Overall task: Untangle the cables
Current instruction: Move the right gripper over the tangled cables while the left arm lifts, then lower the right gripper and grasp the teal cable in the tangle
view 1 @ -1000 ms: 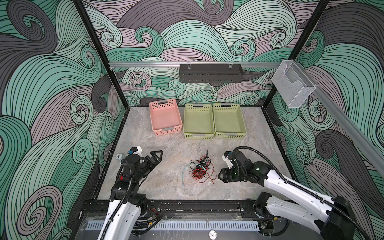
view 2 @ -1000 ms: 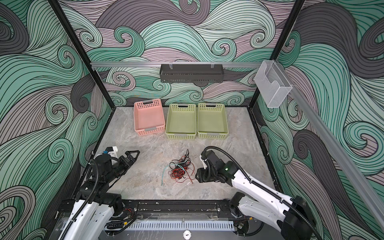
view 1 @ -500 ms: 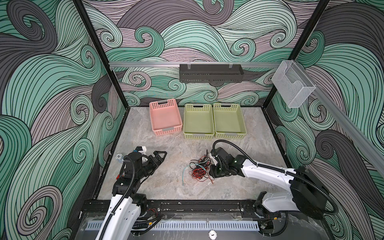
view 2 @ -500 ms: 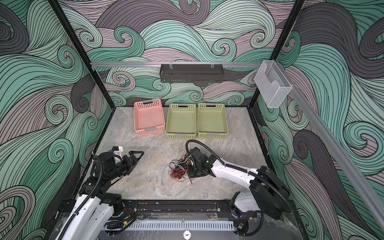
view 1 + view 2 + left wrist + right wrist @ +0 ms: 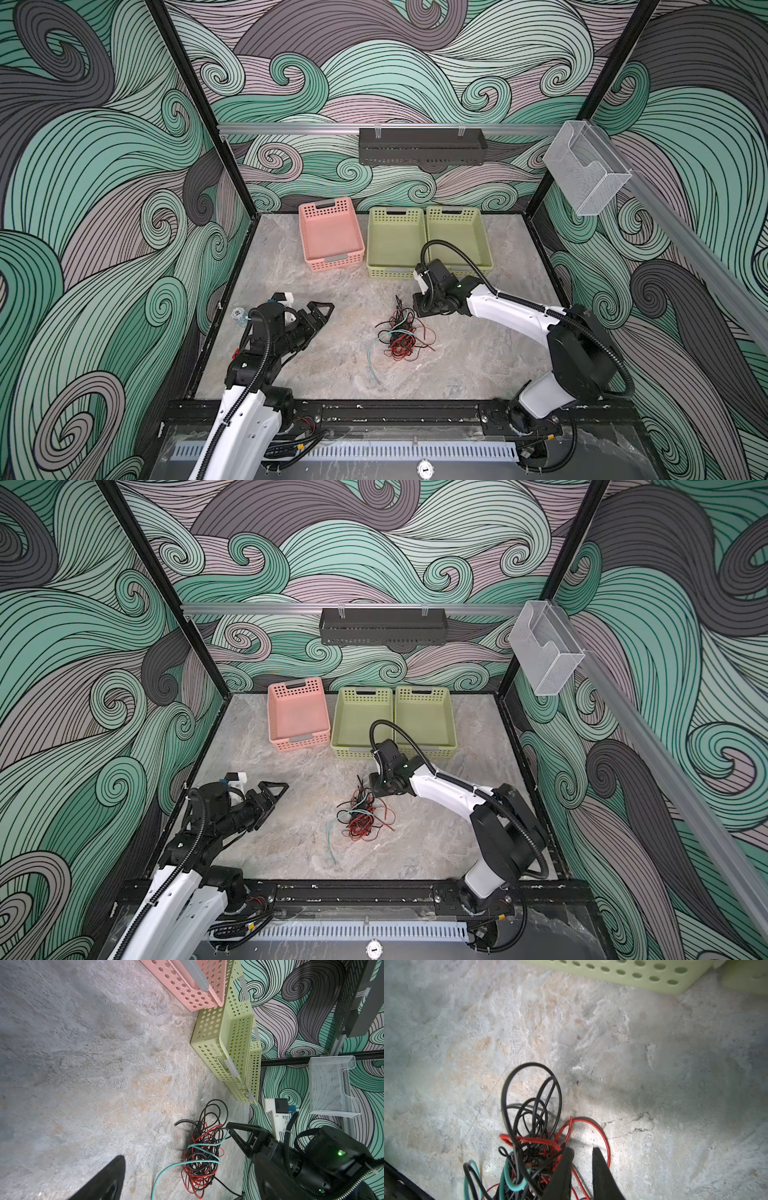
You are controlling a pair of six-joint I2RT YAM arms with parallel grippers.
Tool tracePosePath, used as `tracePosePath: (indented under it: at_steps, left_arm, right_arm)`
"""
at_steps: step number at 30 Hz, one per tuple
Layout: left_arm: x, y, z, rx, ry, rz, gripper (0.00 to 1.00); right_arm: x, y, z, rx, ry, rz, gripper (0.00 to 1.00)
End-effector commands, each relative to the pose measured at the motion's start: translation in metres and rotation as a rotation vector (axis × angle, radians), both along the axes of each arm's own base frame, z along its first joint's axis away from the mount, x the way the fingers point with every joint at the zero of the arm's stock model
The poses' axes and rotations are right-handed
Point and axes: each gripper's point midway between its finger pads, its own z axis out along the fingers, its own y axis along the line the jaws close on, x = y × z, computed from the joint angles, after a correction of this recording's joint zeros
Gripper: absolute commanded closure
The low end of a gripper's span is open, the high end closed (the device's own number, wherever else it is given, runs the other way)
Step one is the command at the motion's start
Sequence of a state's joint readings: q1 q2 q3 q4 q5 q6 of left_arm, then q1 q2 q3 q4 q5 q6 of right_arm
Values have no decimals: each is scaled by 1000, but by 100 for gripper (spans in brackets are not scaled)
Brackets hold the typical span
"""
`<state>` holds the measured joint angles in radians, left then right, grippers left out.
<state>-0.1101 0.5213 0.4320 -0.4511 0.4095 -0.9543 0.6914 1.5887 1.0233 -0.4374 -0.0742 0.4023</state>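
Note:
The cables [image 5: 401, 336] lie in one tangled heap of black and red strands mid-table in both top views [image 5: 359, 820]. A teal strand [image 5: 372, 365] trails from it toward the front. My right gripper [image 5: 417, 307] sits low at the heap's far right edge. In the right wrist view its fingertips [image 5: 582, 1150] stand a narrow gap apart over the heap's edge, and a red strand [image 5: 604, 1136] loops round them. My left gripper [image 5: 318, 320] hovers well left of the heap, wide open and empty. In the left wrist view the tangle [image 5: 204, 1153] lies ahead of it.
A pink basket [image 5: 330, 237] and two green baskets [image 5: 395, 245] [image 5: 457, 237] stand along the back. The right arm's hose arches over the green ones. A black shelf [image 5: 422, 145] and a clear holder [image 5: 582, 174] hang on the walls. A small object [image 5: 239, 313] lies at the left edge.
The right arm swung in from the front right to the heap, then shifted toward the back, and its jaws narrowed. The left gripper crept slightly toward the middle. The heap barely moved.

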Motion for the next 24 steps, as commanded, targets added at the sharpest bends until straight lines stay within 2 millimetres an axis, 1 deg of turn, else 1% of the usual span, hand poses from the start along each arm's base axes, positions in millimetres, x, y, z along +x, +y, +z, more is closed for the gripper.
tracePosePath:
  at_steps: [1,2,4,7,8,10,12,13,16,18,21,22,24]
  left_arm:
    - [-1,-4,16,0,-34,-28,6]
    - [-1,-5,15,-1,-35,-31,6]
    - [-1,-7,14,-6,-42,-44,6]
    - [1,-11,12,-17,-69,-62,1]
    - [2,-12,11,-14,-80,-63,1]
    - [5,-14,10,-12,-110,-62,1]
    - [10,-16,10,-29,-136,-53,1]
    - [12,-18,9,-43,-142,-46,1]
    - [16,-17,4,-62,-130,-14,1]
    - [17,-18,2,-54,-125,-16,2]
    - [15,-20,0,-49,-104,-27,2]
    - [14,-21,-1,-47,-96,-29,2]
    - [11,-21,-5,-43,-81,-32,2]
  right_arm:
    - [-5,-17,11,-84,-14,38,71]
    - [-8,-21,19,-87,-24,42,67]
    - [-17,-28,40,-89,-70,46,61]
    - [-37,-35,67,-79,-147,51,56]
    - [-45,-34,71,-62,-157,50,55]
    - [-65,-21,72,1,-148,63,53]
    - [-82,-9,66,39,-117,72,53]
    - [-91,-1,59,39,-96,92,51]
    - [-102,11,43,-8,-78,120,46]
    - [-102,12,27,-51,-61,117,41]
    - [-98,5,2,-141,-45,106,37]
    - [-96,3,-8,-176,-41,111,36]
    - [-92,2,-18,-222,-41,121,35]
